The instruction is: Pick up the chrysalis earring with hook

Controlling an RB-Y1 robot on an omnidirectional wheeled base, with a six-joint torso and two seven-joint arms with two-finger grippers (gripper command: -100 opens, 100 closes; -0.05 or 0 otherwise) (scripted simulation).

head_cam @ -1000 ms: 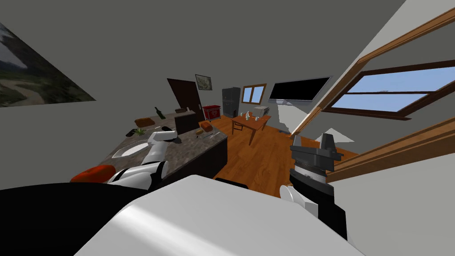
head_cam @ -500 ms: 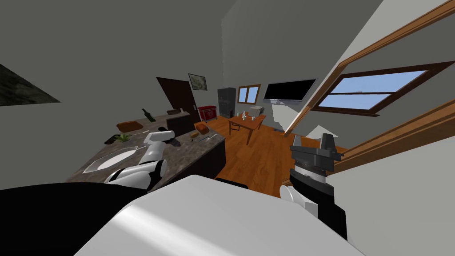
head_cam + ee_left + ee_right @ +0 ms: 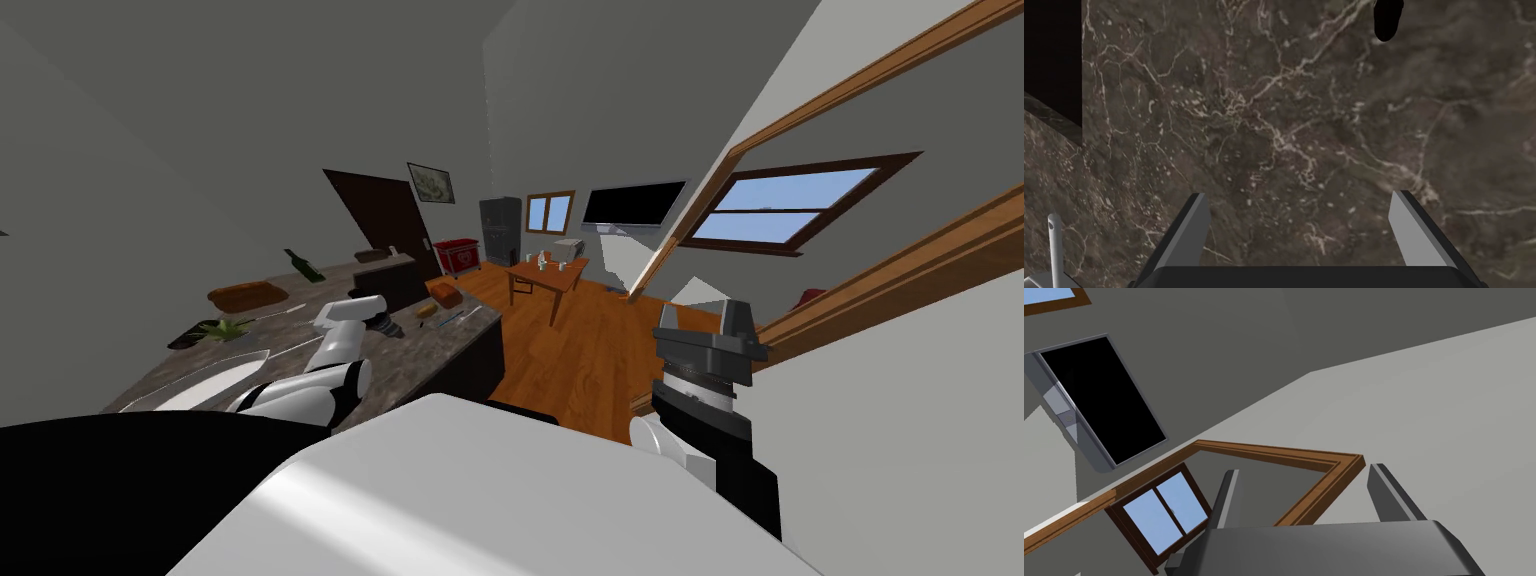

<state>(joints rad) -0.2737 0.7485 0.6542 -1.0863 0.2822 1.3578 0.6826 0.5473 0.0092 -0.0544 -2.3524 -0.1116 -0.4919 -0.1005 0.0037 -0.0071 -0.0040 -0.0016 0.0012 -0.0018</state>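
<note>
Left wrist view shows you the left gripper (image 3: 1300,195) spread wide and empty above the dark marbled counter (image 3: 1274,100). A thin grey rod (image 3: 1054,239) lies outside one finger; whether it is the earring, you cannot tell. Your right gripper (image 3: 1304,469) is also wide and empty.

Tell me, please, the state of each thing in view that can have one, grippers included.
Left gripper: open, empty, held over the marbled countertop.
Right gripper: open, empty, raised at my right side.
Green bottle: standing on the countertop, away from both grippers.
Wall screen: black, no image.
</note>
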